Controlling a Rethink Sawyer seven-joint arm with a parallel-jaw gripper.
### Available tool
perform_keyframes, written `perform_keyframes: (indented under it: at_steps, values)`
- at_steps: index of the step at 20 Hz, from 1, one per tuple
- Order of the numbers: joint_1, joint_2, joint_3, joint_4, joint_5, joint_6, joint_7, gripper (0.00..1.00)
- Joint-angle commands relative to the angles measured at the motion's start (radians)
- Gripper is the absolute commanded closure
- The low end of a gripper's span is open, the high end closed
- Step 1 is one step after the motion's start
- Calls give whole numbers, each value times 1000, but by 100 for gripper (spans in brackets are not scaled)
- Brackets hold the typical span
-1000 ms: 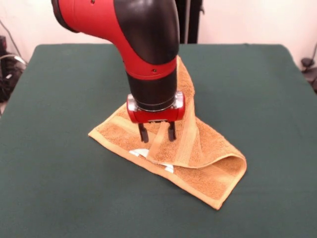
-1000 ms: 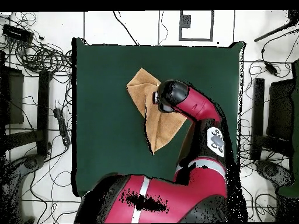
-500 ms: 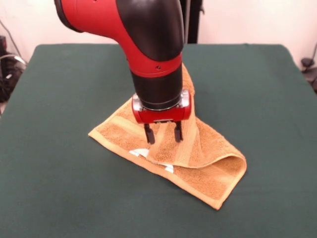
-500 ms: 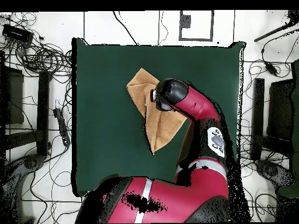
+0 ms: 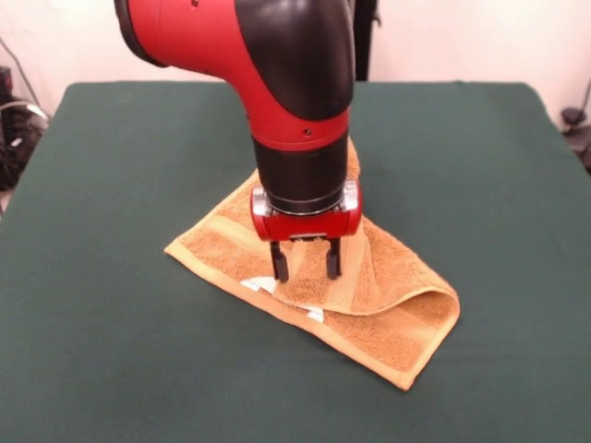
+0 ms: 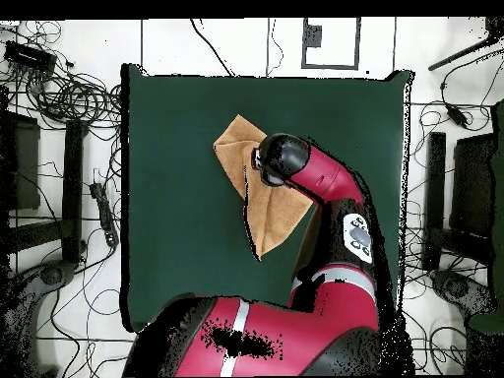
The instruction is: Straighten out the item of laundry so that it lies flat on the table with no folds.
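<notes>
The orange-tan terry towel [image 5: 379,295] lies folded over on the dark green table [image 5: 120,166], with a doubled fold at its near right corner and a white label [image 5: 261,285] at the near edge. My gripper [image 5: 306,269] points straight down over the towel's near middle, fingers open, tips just above or touching the cloth, holding nothing. In the overhead view the towel [image 6: 264,212] shows as a long folded shape and the arm's wrist [image 6: 278,157] covers the gripper.
Cables and stands [image 6: 59,98] lie on the floor around the table. The arm's red body [image 6: 276,345] fills the overhead view's lower part.
My gripper has moved toward the towel's near edge and slightly right in the front view. The towel has not moved.
</notes>
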Motion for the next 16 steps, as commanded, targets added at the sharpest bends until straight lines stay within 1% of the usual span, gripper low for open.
perform_keyframes:
  at_steps: [1, 5, 9, 16]
  values:
    - [44, 71, 29, 29, -55, -85, 206, 0]
    - [78, 87, -33, -6, -75, -44, 237, 0]
    - [100, 98, -76, -34, -89, -8, 252, 0]
    - [95, 106, -65, -29, -77, -47, 229, 0]
